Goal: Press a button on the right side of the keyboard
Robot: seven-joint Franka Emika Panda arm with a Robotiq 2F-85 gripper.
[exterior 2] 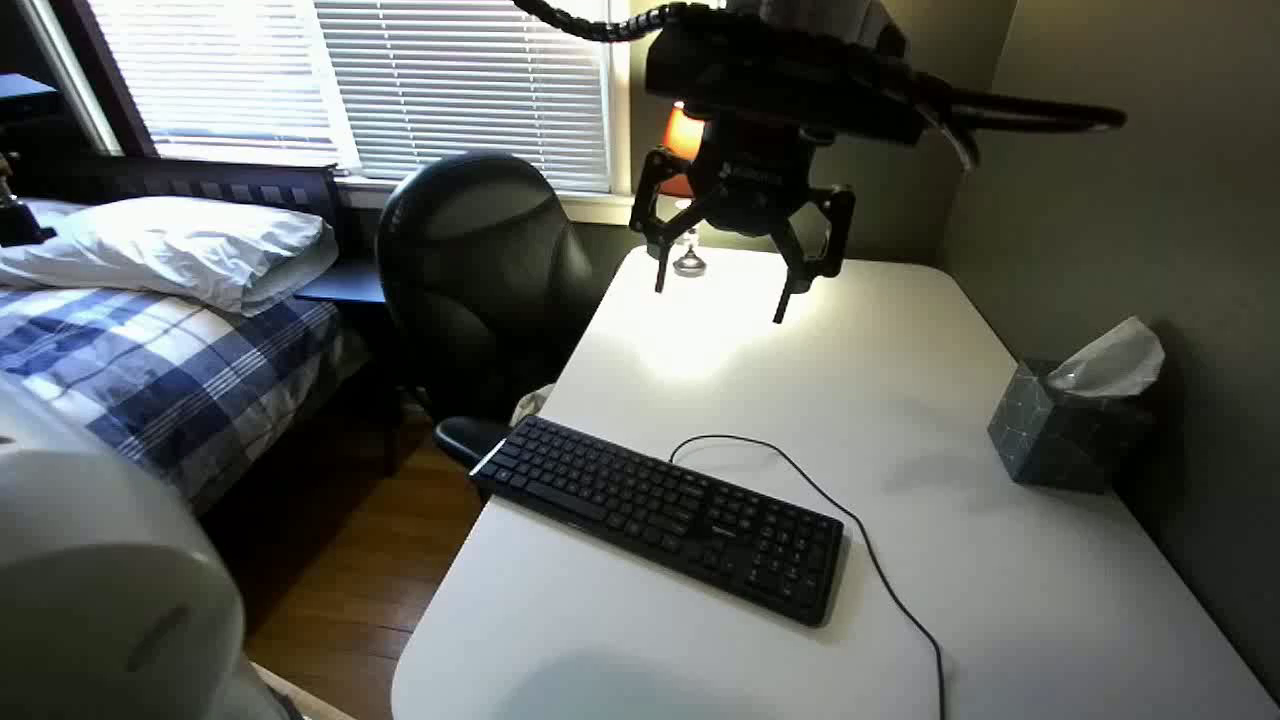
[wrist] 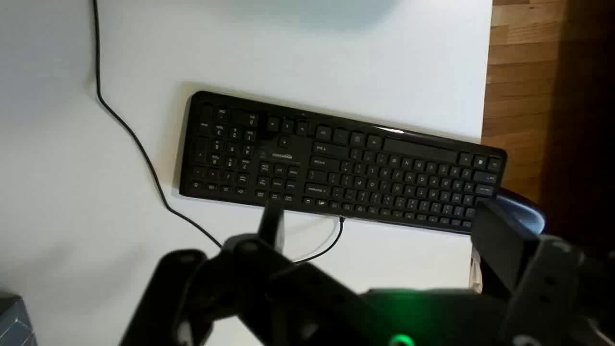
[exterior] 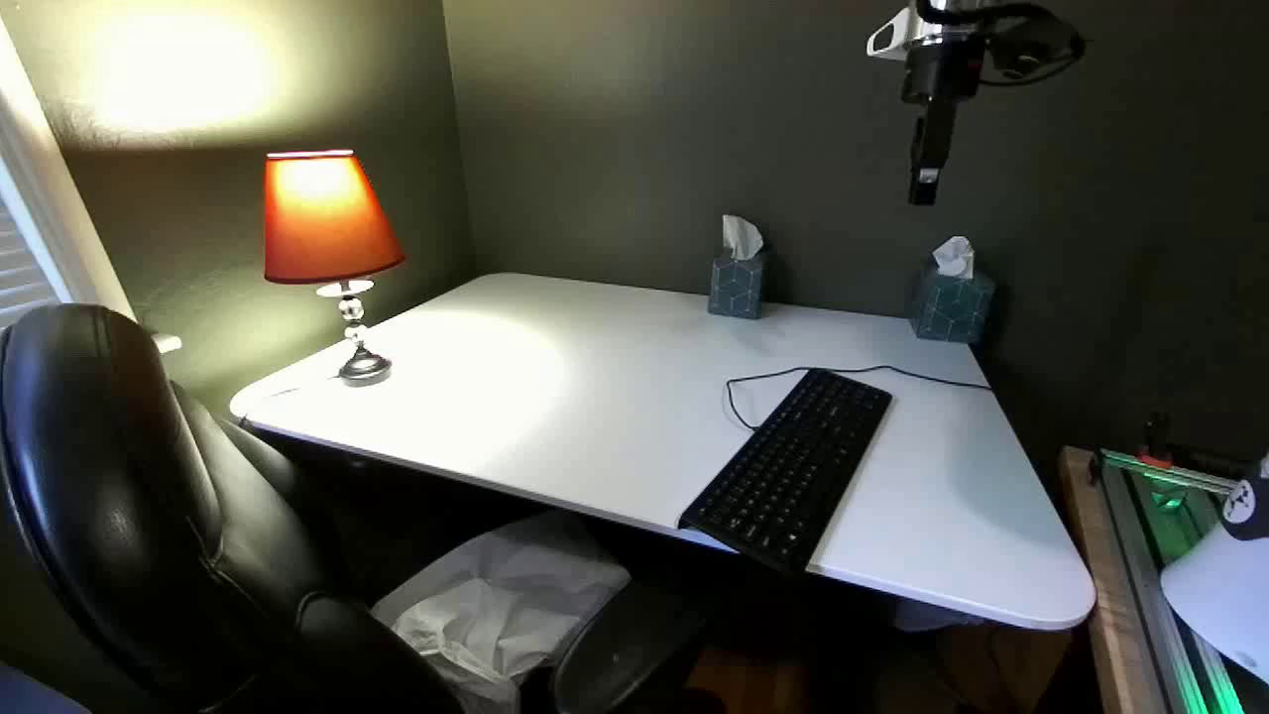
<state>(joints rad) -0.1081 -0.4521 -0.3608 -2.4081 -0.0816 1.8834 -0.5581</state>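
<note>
The black keyboard lies flat on the white desk in both exterior views [exterior: 793, 466] [exterior 2: 650, 505]. Its cable end of the desk side shows a thin black cable [exterior 2: 800, 470]. The keyboard also fills the middle of the wrist view [wrist: 331, 163], with its lettering upside down. Its number pad [wrist: 226, 149] is at the left there and at the right end in an exterior view [exterior 2: 785, 550]. The opposite end sticks out past the desk edge. My gripper [exterior 2: 720, 306] is wide open and empty, high above the desk, touching nothing. Its two fingers also show in the wrist view [wrist: 379, 209].
Two tissue boxes [exterior: 736, 286] [exterior: 954, 302] stand along the back wall. A lamp with a red shade [exterior: 327, 218] stands at the desk's far end. A black chair [exterior: 109, 476] is beside the desk [exterior: 595, 367]. A bed [exterior 2: 180, 340] is beyond it.
</note>
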